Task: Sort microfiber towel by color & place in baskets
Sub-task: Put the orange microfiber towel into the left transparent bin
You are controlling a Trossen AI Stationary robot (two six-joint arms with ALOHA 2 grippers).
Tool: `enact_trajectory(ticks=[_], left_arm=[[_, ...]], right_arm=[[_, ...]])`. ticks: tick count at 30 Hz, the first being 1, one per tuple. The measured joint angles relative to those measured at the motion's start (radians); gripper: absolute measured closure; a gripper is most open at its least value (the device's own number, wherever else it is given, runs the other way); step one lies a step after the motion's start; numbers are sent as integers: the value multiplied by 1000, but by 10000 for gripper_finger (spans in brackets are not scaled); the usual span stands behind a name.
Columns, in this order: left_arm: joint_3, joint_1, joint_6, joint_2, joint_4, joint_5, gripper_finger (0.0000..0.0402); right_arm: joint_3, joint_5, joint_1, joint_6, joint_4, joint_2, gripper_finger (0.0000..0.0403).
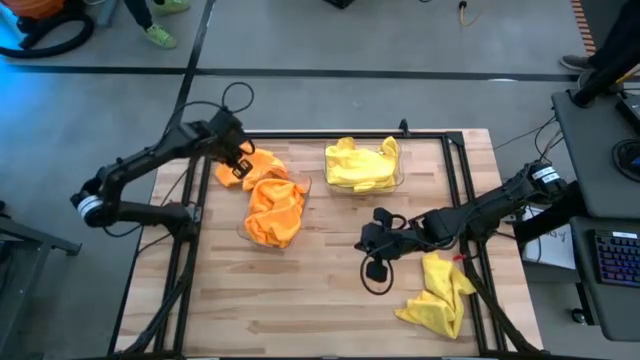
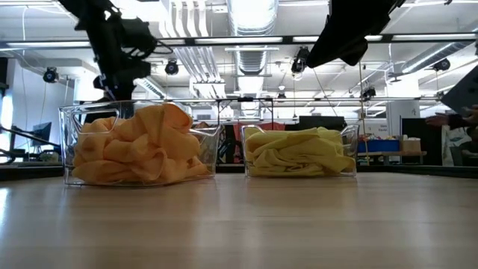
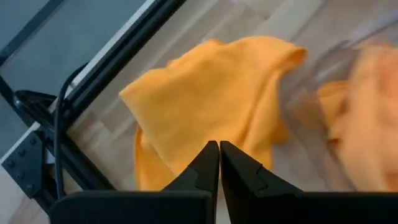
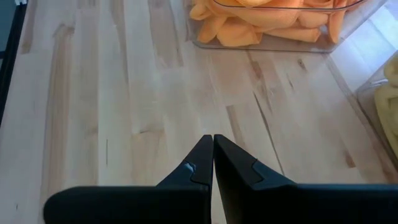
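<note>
left tool point(image 1: 238, 165) clenched empty over loose orange towel point(image 1: 238, 162) beside orange basket point(image 1: 272, 212), poised for pickup | right tool point(image 1: 372, 240) clenched empty mid-surface | yellow towel point(image 1: 440, 292) unsorted near right front corner

Lit evenly and brightly from ceiling strip lights point(image 2: 250, 39), glaring white in the low view. Only soft, faint shadows on the wooden surface point(image 1: 300, 300). Orange towel point(image 3: 211, 99) and clear basket point(image 3: 329, 74) blurred in the left wrist view.
</note>
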Motion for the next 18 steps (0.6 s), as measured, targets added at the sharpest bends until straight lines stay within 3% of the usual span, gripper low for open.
enact_trajectory(ticks=[11, 18], left_arm=[[-1, 105, 97, 182, 102, -7, 400], [-2, 165, 78, 264, 127, -8, 342]], right_arm=[[0, 0, 0, 1, 0, 0, 394], [-1, 0, 0, 8, 0, 0, 394]])
